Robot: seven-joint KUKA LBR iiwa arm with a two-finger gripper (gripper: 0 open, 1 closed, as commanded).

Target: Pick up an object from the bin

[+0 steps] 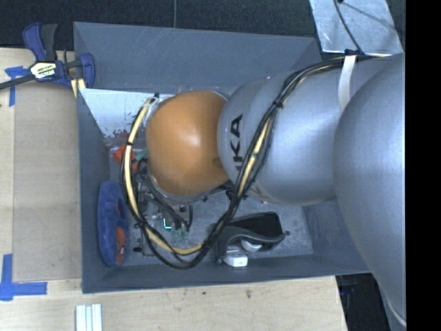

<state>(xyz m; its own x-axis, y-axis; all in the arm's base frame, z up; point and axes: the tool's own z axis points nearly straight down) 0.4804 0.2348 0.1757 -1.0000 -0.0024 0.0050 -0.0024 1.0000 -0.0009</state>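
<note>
My gripper (164, 209) is low in the left half of the bin, its dark body showing under the orange cover on the wrist. A blue, oblong brush-like thing (109, 221) with an orange patch lies along the bin's left wall, just left of the gripper. A black curved thing (256, 227) lies near the front wall to the gripper's right, with a small white piece (236, 260) at its front edge. A small red thing (118, 154) peeks out at the left, behind the cover. Whatever lies right under the gripper is hidden.
The arm and its orange cover hang over most of the bin's middle and right. Yellow and black cables loop round the wrist down to the front wall. A pale sheet lies at the bin's back left.
</note>
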